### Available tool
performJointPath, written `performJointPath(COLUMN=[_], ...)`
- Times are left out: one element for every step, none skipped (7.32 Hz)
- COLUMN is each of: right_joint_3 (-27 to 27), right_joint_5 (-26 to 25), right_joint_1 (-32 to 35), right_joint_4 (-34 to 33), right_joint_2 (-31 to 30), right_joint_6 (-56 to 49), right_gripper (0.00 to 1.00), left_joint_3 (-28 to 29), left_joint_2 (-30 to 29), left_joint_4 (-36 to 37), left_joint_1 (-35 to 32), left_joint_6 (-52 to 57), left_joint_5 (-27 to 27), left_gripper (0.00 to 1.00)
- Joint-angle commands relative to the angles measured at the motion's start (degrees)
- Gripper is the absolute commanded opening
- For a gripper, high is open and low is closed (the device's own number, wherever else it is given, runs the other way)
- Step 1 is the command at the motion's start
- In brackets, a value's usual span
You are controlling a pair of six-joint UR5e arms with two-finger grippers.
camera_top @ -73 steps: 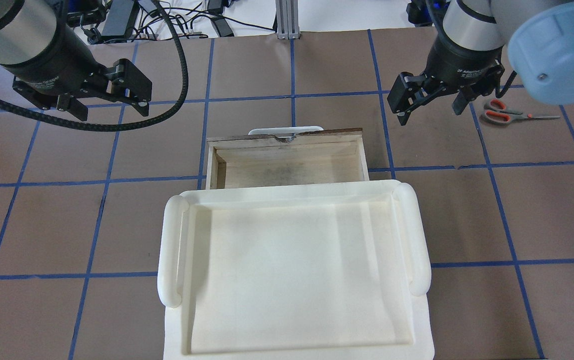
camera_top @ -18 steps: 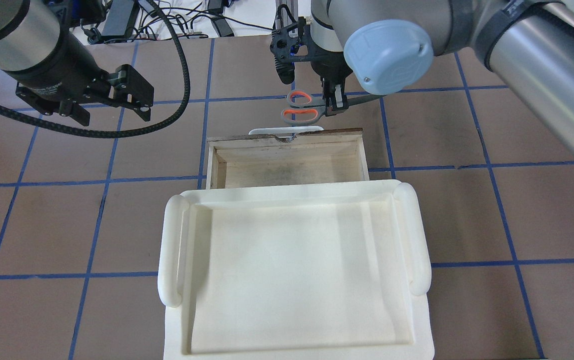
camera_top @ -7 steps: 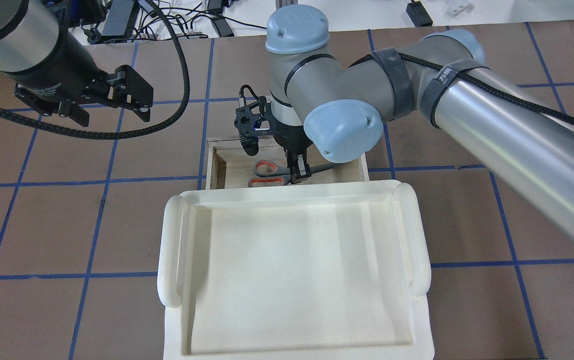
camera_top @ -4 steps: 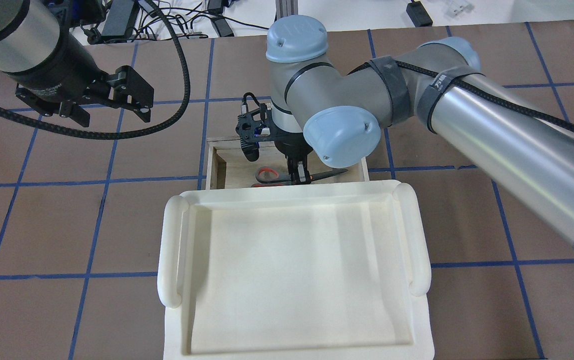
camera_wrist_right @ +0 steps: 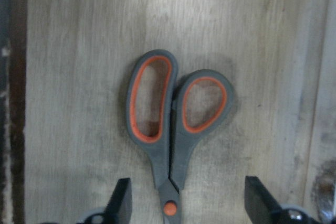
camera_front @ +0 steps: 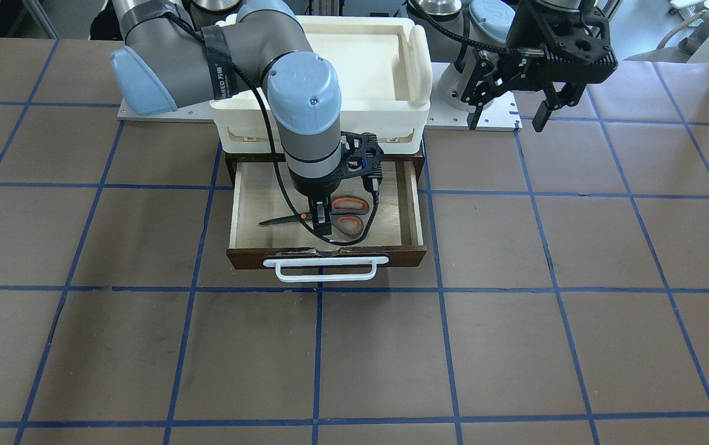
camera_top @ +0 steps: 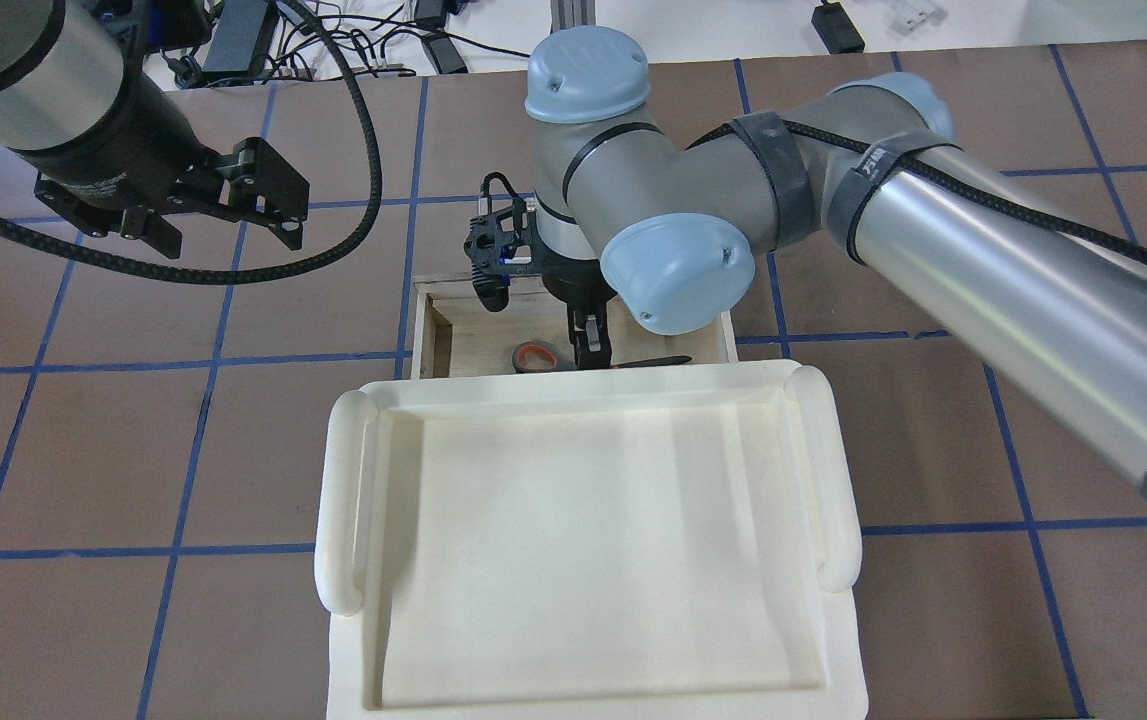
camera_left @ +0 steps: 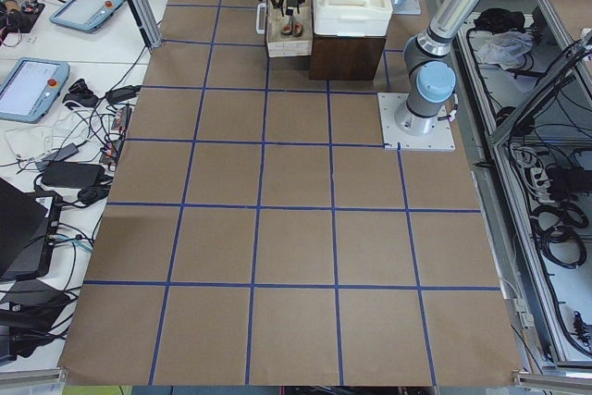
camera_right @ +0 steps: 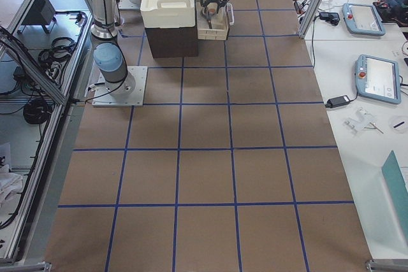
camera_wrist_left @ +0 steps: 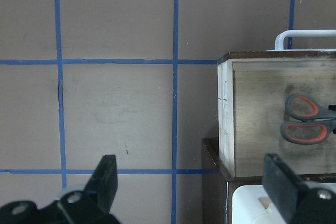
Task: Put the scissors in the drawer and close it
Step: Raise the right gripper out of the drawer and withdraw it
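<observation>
The scissors (camera_front: 348, 224) are shown lying flat in the open drawer (camera_front: 244, 210) between the spread fingers of the right gripper (camera_wrist_right: 188, 182), blades cut off in the wrist view and partly hidden overhead by the tray (camera_top: 343, 500), while the left gripper (camera_front: 505, 123) is held spread, well apart.

scissors (camera_front: 347, 224) in drawer (camera_front: 400, 254), drawer partly under tray (camera_top: 583, 540), right tool (camera_front: 323, 224) over scissors

From overhead, the rim of the white tray (camera_top: 583, 384) and the right gripper (camera_top: 590, 358) hide much of the scissors (camera_top: 533, 354). The right wrist view cuts off their blades at its bottom edge. Both side views show them too small to read.
</observation>
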Motion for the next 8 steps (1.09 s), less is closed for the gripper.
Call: performJointPath(right_joint_3=[-0.43, -1.82, -3.32, -3.59, -3.6, -3.6, -3.6, -3.6], right_joint_5=[0.16, -0.62, -0.8, -1.07, -1.07, -1.77, -1.6, -0.9], right_joint_1=[-1.1, -2.68, -5.04, -7.77, -10.14, -12.86, -16.46, -19.28], right_joint_4=[-2.2, -3.34, -3.26, -3.0, -2.39, 2.23, 4.36, 6.21], right_joint_2=[-2.58, -3.64, -3.99, -4.61, -5.31, -7.06, -8.38, -8.74], right_joint_6=[15.86, 24.31, 37.62, 49.76, 56.66, 59.17, 59.63, 59.63], right_gripper=[1.0, 1.0, 1.0, 1.0, 1.0, 1.0, 1.0, 1.0], left_joint_3=[0.07, 0.85, 1.47, 2.95, 6.88, 10.66, 12.96, 13.77], left_joint_2=[-0.3, -1.95, -2.75, -4.5, -7.39, -11.07, -14.59, -18.46], left_joint_4=[0.38, 0.82, 1.0, 1.87, 1.79, 1.79, 2.14, 4.93], left_joint_1=[-0.07, -0.07, -0.77, -1.29, -1.47, -2.35, -4.01, -4.98], left_joint_6=[-0.11, -0.2, -0.38, -0.38, -0.38, -0.9, -1.95, -3.79], left_joint_5=[0.0, -0.08, -0.09, -0.09, -0.17, -0.09, 0.0, 0.0], left_gripper=[1.0, 1.0, 1.0, 1.0, 1.0, 1.0, 1.0, 1.0])
